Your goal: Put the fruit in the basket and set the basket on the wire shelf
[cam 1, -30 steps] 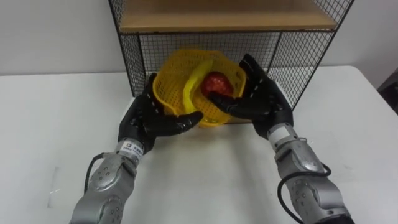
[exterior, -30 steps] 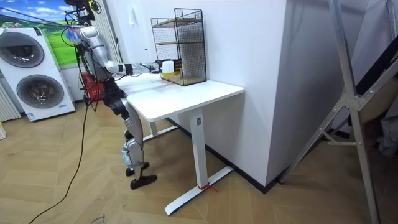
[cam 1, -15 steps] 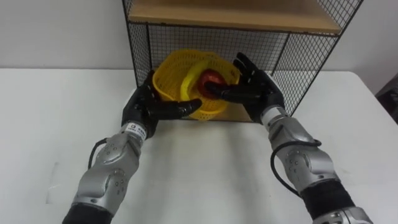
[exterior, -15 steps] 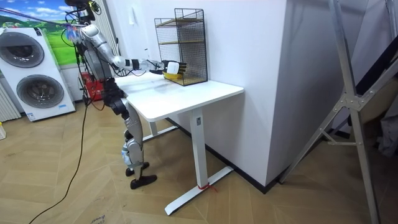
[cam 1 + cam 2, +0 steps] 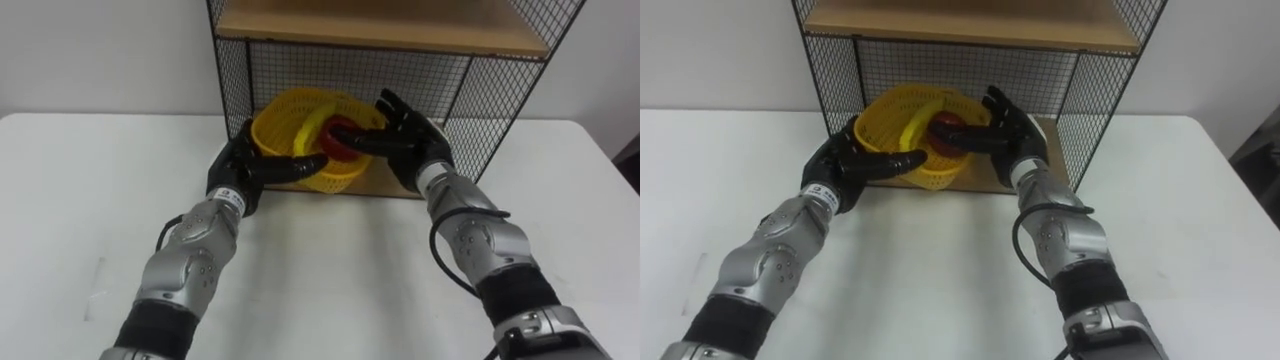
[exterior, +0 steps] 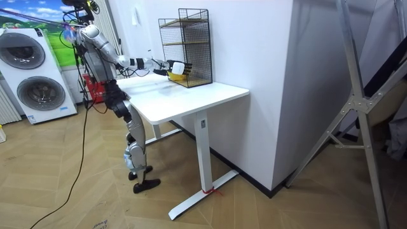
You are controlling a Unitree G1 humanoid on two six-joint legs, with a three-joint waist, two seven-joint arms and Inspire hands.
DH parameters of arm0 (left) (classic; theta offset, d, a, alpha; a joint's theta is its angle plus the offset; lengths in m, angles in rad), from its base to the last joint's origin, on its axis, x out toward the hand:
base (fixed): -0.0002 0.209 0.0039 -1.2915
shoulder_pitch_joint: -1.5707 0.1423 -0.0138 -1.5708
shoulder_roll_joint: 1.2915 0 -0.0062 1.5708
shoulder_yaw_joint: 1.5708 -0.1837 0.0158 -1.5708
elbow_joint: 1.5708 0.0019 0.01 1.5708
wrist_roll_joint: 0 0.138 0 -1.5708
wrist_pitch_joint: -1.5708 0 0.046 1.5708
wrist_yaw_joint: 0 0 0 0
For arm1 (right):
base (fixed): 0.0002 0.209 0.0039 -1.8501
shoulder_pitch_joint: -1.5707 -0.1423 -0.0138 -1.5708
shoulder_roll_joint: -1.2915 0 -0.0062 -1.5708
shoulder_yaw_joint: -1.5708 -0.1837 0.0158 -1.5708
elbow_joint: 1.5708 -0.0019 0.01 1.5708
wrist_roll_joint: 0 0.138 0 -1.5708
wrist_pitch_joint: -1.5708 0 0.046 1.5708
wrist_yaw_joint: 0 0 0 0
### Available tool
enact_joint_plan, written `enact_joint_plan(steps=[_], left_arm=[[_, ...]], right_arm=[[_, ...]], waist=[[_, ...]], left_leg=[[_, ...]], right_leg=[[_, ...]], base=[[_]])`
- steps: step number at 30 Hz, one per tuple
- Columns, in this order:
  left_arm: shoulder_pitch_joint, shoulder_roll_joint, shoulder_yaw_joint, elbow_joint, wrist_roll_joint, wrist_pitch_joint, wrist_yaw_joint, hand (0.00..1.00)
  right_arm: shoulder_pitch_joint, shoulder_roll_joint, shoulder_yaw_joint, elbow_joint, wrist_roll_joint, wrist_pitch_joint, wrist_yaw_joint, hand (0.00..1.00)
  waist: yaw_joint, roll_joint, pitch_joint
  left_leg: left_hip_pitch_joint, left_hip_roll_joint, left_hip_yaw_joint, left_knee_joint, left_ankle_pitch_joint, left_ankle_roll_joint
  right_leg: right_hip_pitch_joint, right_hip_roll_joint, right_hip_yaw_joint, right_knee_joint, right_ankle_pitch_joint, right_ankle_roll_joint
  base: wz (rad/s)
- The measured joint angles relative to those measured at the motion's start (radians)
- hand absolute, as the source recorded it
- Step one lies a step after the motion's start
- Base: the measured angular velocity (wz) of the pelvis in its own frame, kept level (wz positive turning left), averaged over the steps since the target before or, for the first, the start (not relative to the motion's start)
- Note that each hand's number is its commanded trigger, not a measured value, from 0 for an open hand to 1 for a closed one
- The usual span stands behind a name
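Note:
A yellow mesh basket (image 5: 283, 128) holds a banana (image 5: 311, 123) and a red apple (image 5: 340, 136). It sits in the lower bay of the black wire shelf (image 5: 462, 88), over the front of the shelf's wooden base (image 5: 378, 186). My left hand (image 5: 243, 168) rests open against the basket's left side, thumb stretched along its front wall. My right hand (image 5: 408, 143) straddles the right rim, thumb reaching over it beside the apple and fingers spread on the outside. In the room view I stand at the table's end with both arms stretched toward the shelf (image 6: 188, 44).
The shelf stands at the back of a white table (image 5: 330, 270), against the wall. Its upper wooden board (image 5: 380, 25) roofs the lower bay, and wire mesh closes the back and sides. Washing machines (image 6: 28, 70) stand behind me in the room view.
Both arms have stretched forward and carried the basket deeper into the shelf's lower bay. The hands stay open against it.

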Motion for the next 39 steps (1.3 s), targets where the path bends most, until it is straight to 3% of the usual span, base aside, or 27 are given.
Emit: enact_joint_plan(steps=[9, 19, 28, 33, 39], left_arm=[[-0.024, 0.011, 0.023, 0.044, 0.05, 0.003, -0.049, 0.0], [-0.024, 0.031, 0.024, 0.044, 0.103, 0.017, -0.072, 0.0], [-0.023, 0.031, 0.027, 0.042, 0.208, 0.032, -0.086, 0.0], [-0.013, 0.037, 0.026, 0.027, 0.225, 0.032, -0.09, 0.0], [0.044, 0.049, 0.025, -0.089, 0.221, 0.03, -0.087, 0.0]], right_arm=[[-0.005, 0.004, -0.005, 0.01, -0.016, 0.0, 0.013, 0.0], [-0.004, 0.0, -0.003, 0.005, -0.02, 0.0, 0.016, 0.0], [0.003, -0.003, 0.002, 0.001, -0.055, 0.0, 0.024, 0.0], [0.031, -0.004, 0.004, -0.043, -0.055, 0.0, 0.026, 0.0], [0.096, -0.012, 0.004, -0.103, -0.051, 0.0, 0.049, 0.0]], waist=[[-0.001, 0.006, -0.0004], [-0.002, 0.016, -0.0066], [0.0, 0.028, -0.0146], [0.0, 0.026, -0.0169], [0.002, 0.023, -0.0215]], left_leg=[[-0.003, 0.001, -0.002, -0.001, 0.004, -0.003], [-0.002, 0.001, -0.005, -0.004, 0.008, -0.005], [0.002, 0.002, -0.005, -0.014, 0.012, -0.008], [0.011, -0.002, -0.012, -0.034, 0.022, -0.012], [0.028, -0.001, -0.013, -0.059, 0.03, -0.018]], right_leg=[[-0.003, 0.0, -0.005, 0.002, 0.002, -0.004], [-0.003, 0.007, -0.005, 0.0, 0.003, -0.005], [-0.006, 0.007, -0.003, 0.0, 0.004, -0.007], [-0.001, 0.007, -0.005, -0.001, 0.005, -0.008], [-0.001, 0.006, -0.001, 0.001, 0.003, -0.011]], base=[[0.0], [0.0], [0.0], [0.01], [-0.01]])
